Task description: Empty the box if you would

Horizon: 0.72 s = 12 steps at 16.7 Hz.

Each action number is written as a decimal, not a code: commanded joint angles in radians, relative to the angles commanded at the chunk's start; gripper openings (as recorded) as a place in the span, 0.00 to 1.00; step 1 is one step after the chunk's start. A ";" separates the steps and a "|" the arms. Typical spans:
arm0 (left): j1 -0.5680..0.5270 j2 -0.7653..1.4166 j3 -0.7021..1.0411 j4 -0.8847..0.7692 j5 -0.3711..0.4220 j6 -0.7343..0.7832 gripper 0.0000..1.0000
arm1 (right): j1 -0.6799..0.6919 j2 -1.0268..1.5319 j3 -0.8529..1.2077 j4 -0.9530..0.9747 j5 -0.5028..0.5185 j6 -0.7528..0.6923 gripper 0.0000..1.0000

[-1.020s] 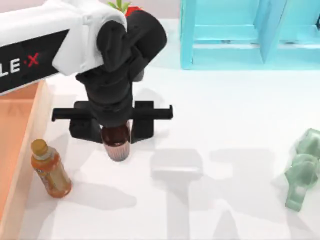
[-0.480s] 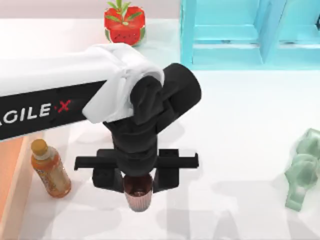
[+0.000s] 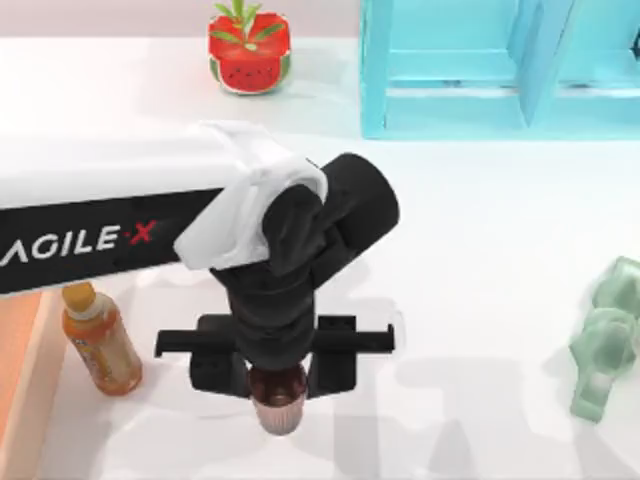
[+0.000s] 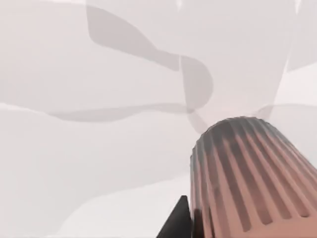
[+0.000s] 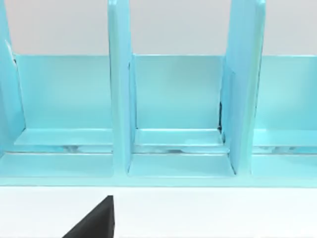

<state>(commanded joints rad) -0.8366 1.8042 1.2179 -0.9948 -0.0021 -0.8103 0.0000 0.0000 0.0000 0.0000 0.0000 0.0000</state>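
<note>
The box [image 3: 18, 360] is light orange-tan wood with a pale rim and lies at the table's left edge, mostly cut off by the top view. My left gripper [image 3: 277, 385] hangs over the table's front middle, well to the right of the box. It is shut on a dark brown ribbed bottle [image 3: 277, 405], whose ribbed end [image 4: 247, 183] hangs above bare white table in the left wrist view. An orange drink bottle [image 3: 98, 340] with a yellow cap stands on the table just outside the box's rim.
A turquoise shelf unit [image 3: 500, 65] stands at the back right, and its compartments [image 5: 178, 114] face the right wrist camera. A watermelon-shaped pot [image 3: 249, 47] sits at the back. A pale green bottle [image 3: 603, 340] lies at the right edge.
My left arm has carried the brown bottle rightward and toward the front, away from the box, uncovering the watermelon pot. Over the last half second it barely moved.
</note>
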 joint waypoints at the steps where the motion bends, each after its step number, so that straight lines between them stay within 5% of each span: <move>1: 0.001 0.005 -0.014 0.020 0.001 -0.001 0.00 | 0.000 0.000 0.000 0.000 0.000 0.000 1.00; 8: -0.001 0.020 -0.052 0.077 0.001 -0.003 0.00 | 0.000 0.000 0.000 0.000 0.000 0.000 1.00; 12: -0.001 0.020 -0.052 0.077 0.001 -0.003 0.30 | 0.000 0.000 0.000 0.000 0.000 0.000 1.00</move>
<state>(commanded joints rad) -0.8377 1.8246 1.1661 -0.9176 -0.0009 -0.8129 0.0000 0.0000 0.0000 0.0000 0.0000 0.0000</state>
